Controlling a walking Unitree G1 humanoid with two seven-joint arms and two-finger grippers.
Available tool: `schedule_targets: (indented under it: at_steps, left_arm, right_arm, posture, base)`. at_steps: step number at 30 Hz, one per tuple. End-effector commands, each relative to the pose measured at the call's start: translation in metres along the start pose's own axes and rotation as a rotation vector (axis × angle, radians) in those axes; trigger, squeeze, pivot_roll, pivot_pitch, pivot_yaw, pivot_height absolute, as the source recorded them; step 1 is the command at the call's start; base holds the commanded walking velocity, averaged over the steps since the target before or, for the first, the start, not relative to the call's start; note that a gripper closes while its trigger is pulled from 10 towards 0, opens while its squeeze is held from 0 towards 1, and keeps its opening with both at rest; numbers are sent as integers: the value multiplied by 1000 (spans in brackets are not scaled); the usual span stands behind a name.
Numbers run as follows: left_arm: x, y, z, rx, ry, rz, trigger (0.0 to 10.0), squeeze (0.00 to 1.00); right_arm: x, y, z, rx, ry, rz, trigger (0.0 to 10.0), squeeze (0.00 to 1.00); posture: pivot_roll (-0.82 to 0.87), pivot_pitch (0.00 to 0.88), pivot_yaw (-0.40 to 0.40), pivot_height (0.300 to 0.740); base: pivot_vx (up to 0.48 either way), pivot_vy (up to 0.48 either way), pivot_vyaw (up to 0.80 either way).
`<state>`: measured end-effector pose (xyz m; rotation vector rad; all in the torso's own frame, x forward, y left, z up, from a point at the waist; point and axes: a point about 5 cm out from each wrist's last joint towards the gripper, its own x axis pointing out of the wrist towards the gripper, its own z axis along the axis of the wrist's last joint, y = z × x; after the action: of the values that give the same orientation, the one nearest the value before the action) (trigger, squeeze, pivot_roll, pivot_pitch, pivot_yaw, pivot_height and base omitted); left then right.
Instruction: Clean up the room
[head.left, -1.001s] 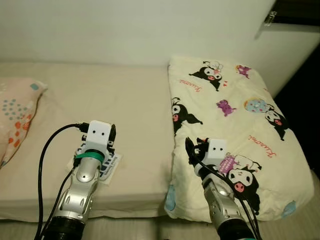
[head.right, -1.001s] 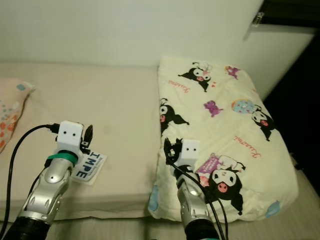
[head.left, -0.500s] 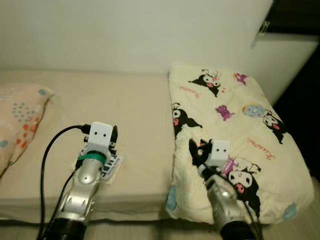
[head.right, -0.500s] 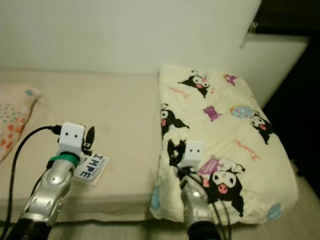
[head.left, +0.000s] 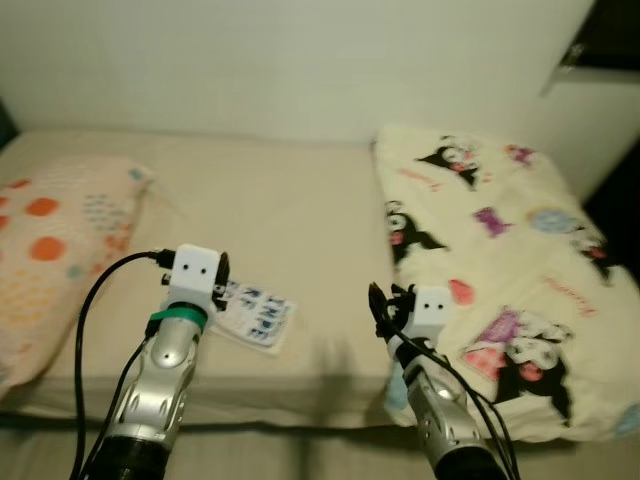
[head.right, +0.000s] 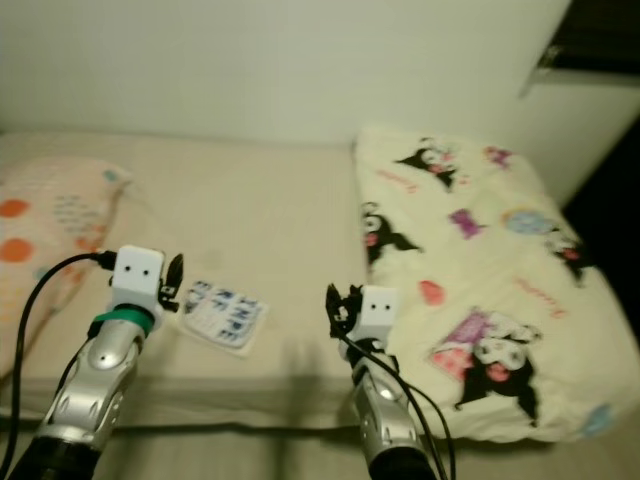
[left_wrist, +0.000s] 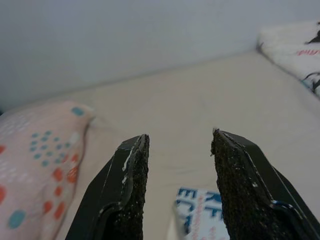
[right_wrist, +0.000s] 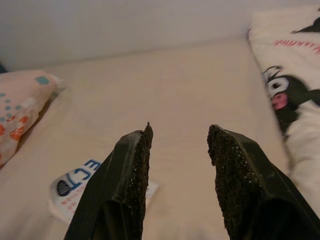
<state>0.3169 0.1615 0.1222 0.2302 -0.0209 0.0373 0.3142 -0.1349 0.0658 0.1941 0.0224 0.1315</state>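
Packet (head.left: 252, 315) lies flat on bed (head.left: 300, 210), just right of left hand (left_wrist: 177, 200) (open, empty, nearer than open right hand (right_wrist: 177, 185)), long axis prob. slanting toward near-right edge.

A plain white wall (head.left: 280, 60) stands behind the bed (head.left: 290, 210), which has a smooth beige sheet on it. At the far right, next to the wall, there is a white panel (head.left: 600, 120) with a very dark gap (head.left: 620, 190) beside it. A little shiny catch (head.left: 573, 55) sits up at the top corner of that panel.
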Motion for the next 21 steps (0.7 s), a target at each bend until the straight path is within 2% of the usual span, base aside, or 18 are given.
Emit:
schedule_targets:
  at_steps: [1, 21]
  left_arm:
    - [-2, -1, -6, 6, 26, -7, 10000, 0]
    - [-3, -2, -8, 5, 31, -13, 10000, 0]
  right_arm:
    - [-3, -3, -3, -3, 10, -11, 10000, 0]
    - [-5, -2, -4, -5, 13, -12, 10000, 0]
  posture:
    - [12, 0, 14, 740]
    - [11, 0, 15, 740]
  base:
    - [0, 341, 0]
    - [0, 343, 0]
